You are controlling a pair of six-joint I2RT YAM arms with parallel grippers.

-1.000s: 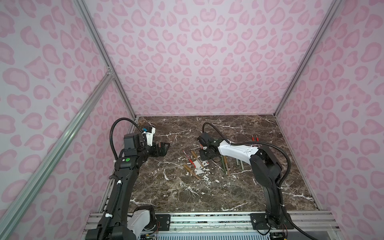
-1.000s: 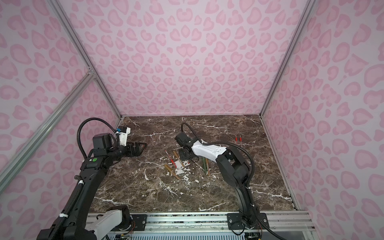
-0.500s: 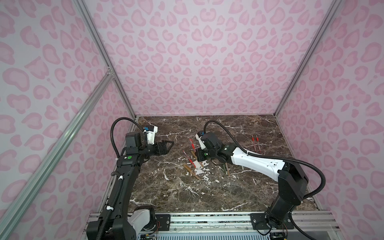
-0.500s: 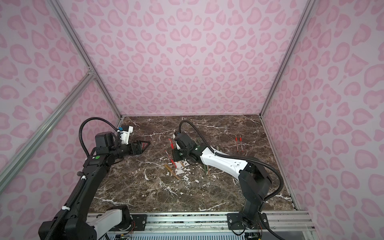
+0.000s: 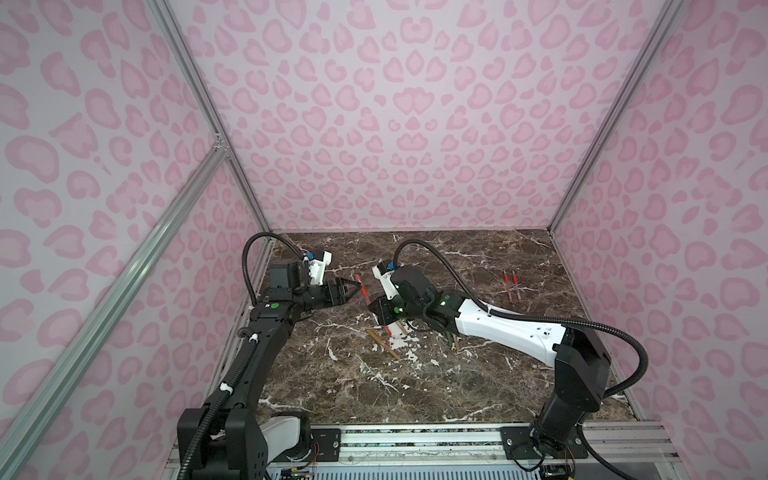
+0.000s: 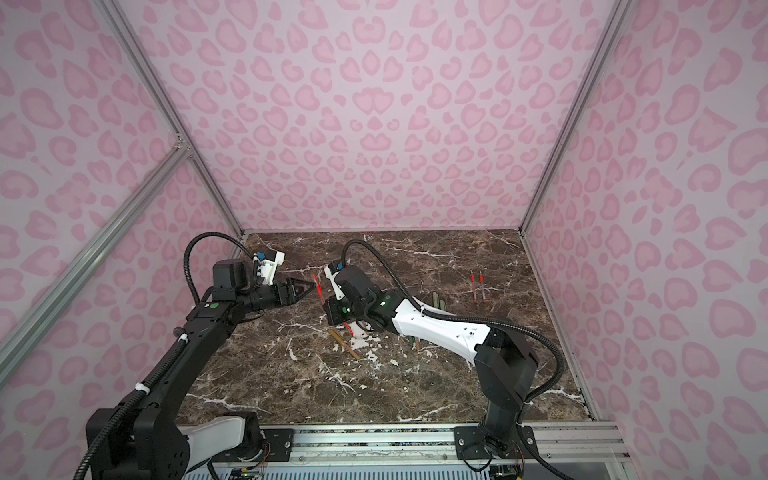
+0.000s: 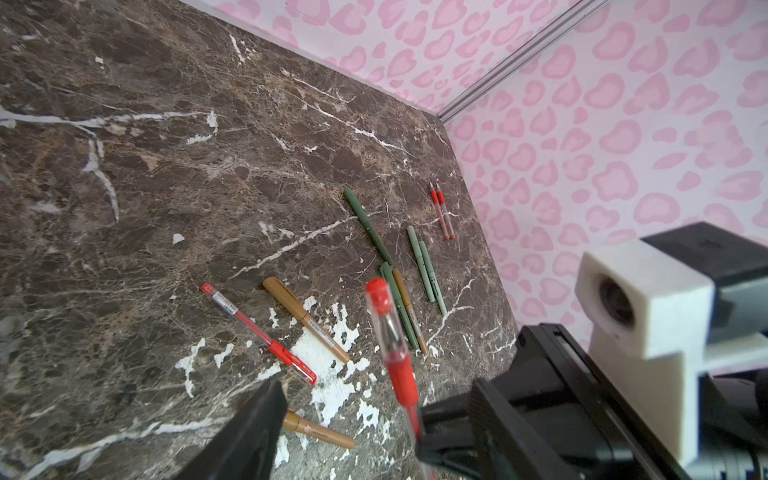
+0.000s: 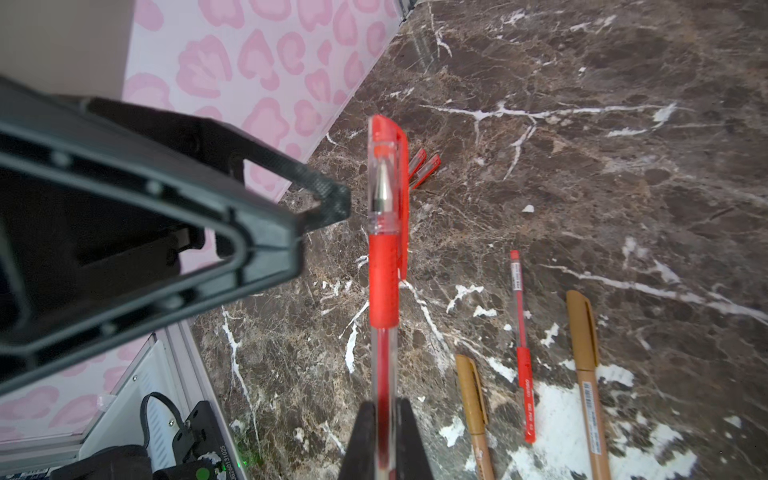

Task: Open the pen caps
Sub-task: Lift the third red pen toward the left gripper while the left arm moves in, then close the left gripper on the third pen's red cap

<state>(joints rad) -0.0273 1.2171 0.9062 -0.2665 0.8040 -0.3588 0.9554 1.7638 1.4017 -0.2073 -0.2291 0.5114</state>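
A: Top view: right end effector [image 5: 371,305] clamped shut on the red pen [image 5: 363,291], held clear of the desk [image 5: 457,395]. Pen cap [image 5: 358,278] points at the left end effector [image 5: 351,289].
B: Left wrist: left one part open, empty.
A: Right wrist: its finger [image 8: 291,224] beside the cap, not touching. Centre on the cap, close, pull straight along the barrel.

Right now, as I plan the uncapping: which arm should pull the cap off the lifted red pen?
The left arm. Its jaws stand open close beside the cap; the right arm's jaws are shut on the pen's barrel, steadying it.
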